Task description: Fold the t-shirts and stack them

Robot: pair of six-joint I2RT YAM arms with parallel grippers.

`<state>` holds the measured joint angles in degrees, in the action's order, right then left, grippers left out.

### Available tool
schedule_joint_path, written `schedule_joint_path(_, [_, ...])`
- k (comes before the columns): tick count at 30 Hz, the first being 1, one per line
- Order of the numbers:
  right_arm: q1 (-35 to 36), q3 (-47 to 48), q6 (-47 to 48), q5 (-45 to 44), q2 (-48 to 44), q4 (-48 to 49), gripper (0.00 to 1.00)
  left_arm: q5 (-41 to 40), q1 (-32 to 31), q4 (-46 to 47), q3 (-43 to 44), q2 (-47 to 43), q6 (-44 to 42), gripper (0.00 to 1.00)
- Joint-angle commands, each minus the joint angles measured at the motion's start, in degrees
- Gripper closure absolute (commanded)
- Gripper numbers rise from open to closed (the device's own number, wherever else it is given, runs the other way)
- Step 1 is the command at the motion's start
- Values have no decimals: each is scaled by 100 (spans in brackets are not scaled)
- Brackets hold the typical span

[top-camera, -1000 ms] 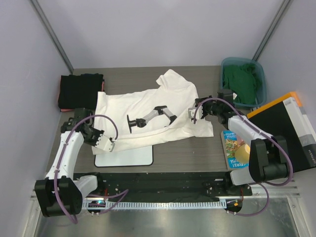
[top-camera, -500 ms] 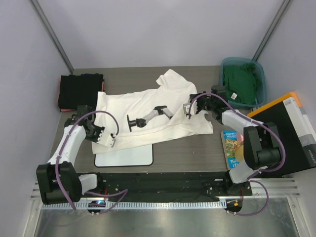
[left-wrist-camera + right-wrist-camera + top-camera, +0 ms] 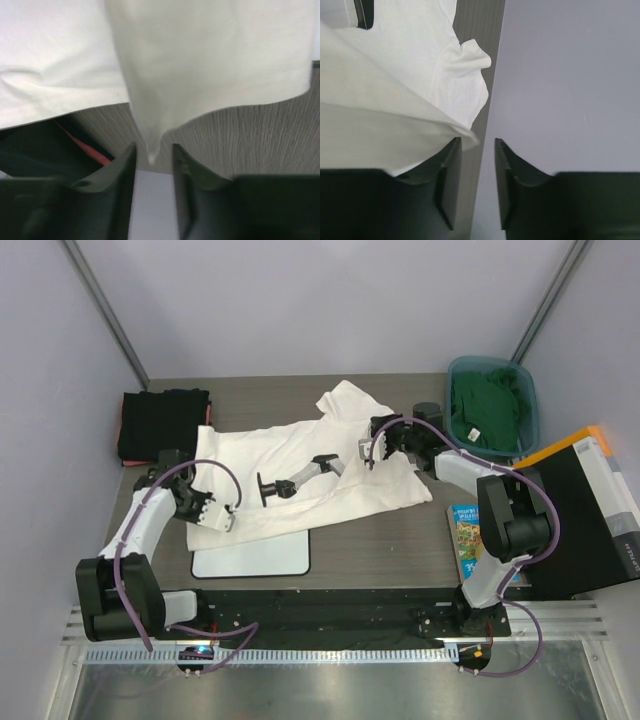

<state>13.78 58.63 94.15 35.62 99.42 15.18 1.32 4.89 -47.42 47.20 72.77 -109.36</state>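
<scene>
Your white soft-cloth t-shirt with a small black print [image 3: 300,465] lies spread mid-table, long axis left to right, partly over the flat white black-rimmed board [image 3: 250,560]. The left gripper [image 3: 222,519] sits at its left edge, the right gripper [image 3: 368,450] at its right end; both finger pairs stand slightly apart, cloth at their tips, unclamped. Grey wood-grain table [image 3: 390,540] underneath, plain walls [image 3: 330,310] close by

The right claw [image 3: 368,451] is swinging left and toward the far side, dragging the right sleeve edge of the white shirt [image 3: 300,468] inward over its body. The left claw [image 3: 222,519] is pushing away from the bases and taking the near-left hem along, so a little more of the board [image 3: 250,558] is showing. Both claws are loosening: their jaws are parting, with only a tip of cloth in each gap.
</scene>
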Motion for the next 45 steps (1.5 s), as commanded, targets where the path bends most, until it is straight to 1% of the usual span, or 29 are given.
schedule_joint_path(1, [72, 36, -81, -239, -1, 468, 44, -412, -49, 619, 88, 53, 397, 45])
schedule_joint_path(3, [72, -105, -195, -475, -106, 582, 38, -562, -49, 934, -35, 0, 556, 33])
schedule_joint_path(4, [72, -289, -265, -564, -289, 644, 35, -737, -49, 1006, -105, -26, 626, 35])
schedule_joint_path(5, [72, -378, -457, -652, -404, 714, 34, -800, -58, 1111, -149, -113, 687, 41])
schedule_joint_path(7, [46, -606, -642, -932, -824, 715, 35, -923, -58, 1287, -255, -254, 749, 48])
schedule_joint_path(8, [28, -668, -852, -986, -993, 619, 35, -915, -58, 1323, -264, -420, 776, 57])
schedule_joint_path(9, [-7, -721, -907, -1012, -1168, 113, 37, -888, -58, 1297, -264, -535, 793, 61])
schedule_joint_path(10, [-111, -713, -933, -961, -1579, -301, 38, -740, -58, 1227, -264, -640, 794, 63])
schedule_joint_path(11, [-191, -704, -933, -882, -1766, -740, 40, -634, -58, 991, -238, -868, 750, 65])
schedule_joint_path(12, [-279, -669, -838, -750, -1968, -1815, 42, -503, -58, 815, -211, -983, 715, 69])
schedule_joint_path(13, [-488, -625, -645, -427, -2144, -2461, 43, -310, -67, 570, -107, -1106, 654, 71])
schedule_joint_path(14, [-560, -599, -374, -346, -2398, -3094, 43, 118, -58, 62, -54, -1229, 531, 74])
schedule_joint_path(15, [-613, -659, 47, -327, -2505, -3987, 45, 349, -58, -204, -1, -1396, 452, 75])
schedule_joint_path(17, [-727, -852, 383, -283, -2820, -4530, 46, 823, -58, -809, 35, -1572, 137, 77])
schedule_joint_path(18, [-736, -1097, 489, -283, -2918, -4820, 45, 895, -67, -952, -17, -1730, 4, 77])
schedule_joint_path(19, [-745, -1230, 778, -292, -3006, -4936, 46, 940, -75, -1040, -174, -1810, -137, 76])
schedule_joint_path(21, [-737, -1528, 982, -266, -3199, -5190, 45, 1045, -84, -1313, -429, -1985, -452, 76])
schedule_joint_path(23, [-745, -1670, 1193, -196, -3253, -5305, 45, 1124, -93, -1654, -545, -2214, -647, 76])
schedule_joint_path(26, [-745, -1855, 1395, -169, -3227, -5376, 45, 1204, -102, -1928, -843, -2452, -1016, 77])
schedule_joint_path(27, [-745, -1916, 1448, -160, -3183, -5368, 45, 1204, -102, -1903, -1079, -2504, -1095, 78])
schedule_joint_path(28, [-754, -1943, 1501, -160, -3078, -5359, 45, 1151, -102, -1807, -1229, -2566, -1183, 78])
schedule_joint_path(29, [-745, -1943, 1510, -143, -3016, -5350, 45, 1107, -102, -1519, -1370, -2653, -1210, 79])
schedule_joint_path(30, [-745, -1961, 1510, -160, -2964, -5263, 45, 1037, -110, -1351, -1693, -2689, -1245, 79])
schedule_joint_path(33, [-745, -1961, 1458, -204, -2726, -5000, 45, 835, -102, -823, -2064, -2725, -1254, 82])
schedule_joint_path(37, [-745, -1926, 1369, -274, -2463, -4674, 44, 738, -102, -708, -2215, -2549, -1246, 83])
schedule_joint_path(45, [-737, -1899, 1229, -319, -1813, -3830, 44, 615, -102, -162, -2461, -2391, -1298, 81])
